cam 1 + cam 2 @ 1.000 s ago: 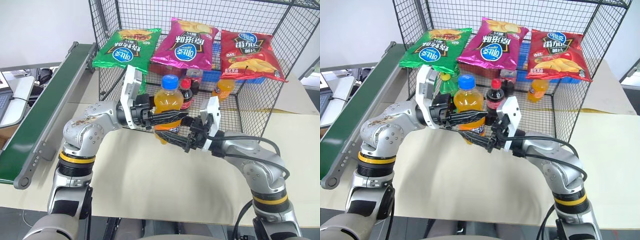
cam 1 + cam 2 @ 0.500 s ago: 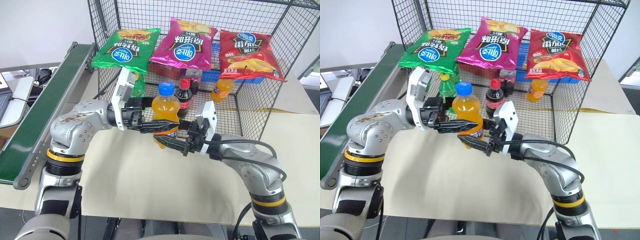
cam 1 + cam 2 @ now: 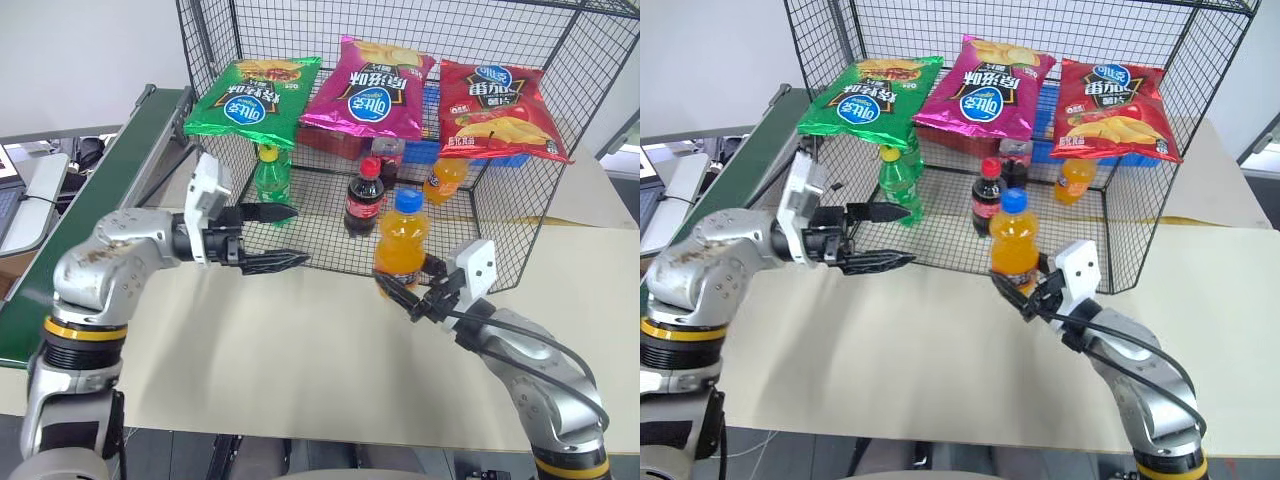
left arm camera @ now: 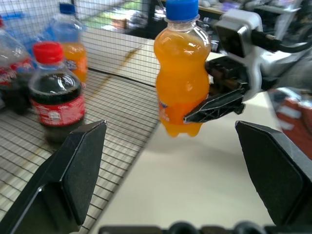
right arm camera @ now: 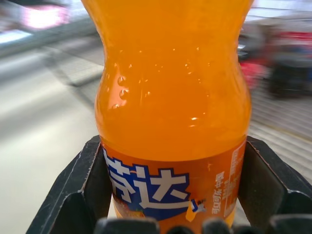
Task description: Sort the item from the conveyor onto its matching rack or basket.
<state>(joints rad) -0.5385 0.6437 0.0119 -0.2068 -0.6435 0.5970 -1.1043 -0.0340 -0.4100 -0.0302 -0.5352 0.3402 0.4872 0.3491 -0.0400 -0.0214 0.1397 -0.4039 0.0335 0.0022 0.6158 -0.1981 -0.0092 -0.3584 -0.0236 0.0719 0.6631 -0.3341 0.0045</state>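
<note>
The item, an orange soda bottle (image 3: 400, 240) with a blue cap, is upright in my right gripper (image 3: 402, 286), which is shut on its lower, labelled part. It hangs just above the table in front of the rack's open front. The right wrist view shows the bottle (image 5: 170, 112) between the black fingers (image 5: 80, 192). My left gripper (image 3: 299, 236) stands open and empty to the bottle's left, pointing towards it. The left wrist view shows the bottle (image 4: 182, 73) well beyond the spread fingers (image 4: 73, 170). The black wire rack (image 3: 510, 225) rises behind. The green conveyor (image 3: 85, 235) runs along the left.
Green (image 3: 255, 95), magenta (image 3: 372, 85) and red (image 3: 500, 95) chip bags hang across the rack's back. On its mesh floor stand a green soda bottle (image 3: 270, 177), a cola bottle (image 3: 362, 200) and a blue-capped orange bottle (image 3: 446, 178). The beige table (image 3: 290, 350) spreads in front.
My left gripper opened, let go of the bottle and drew back to the left. My right gripper carried the bottle right and down, to the rack's front.
</note>
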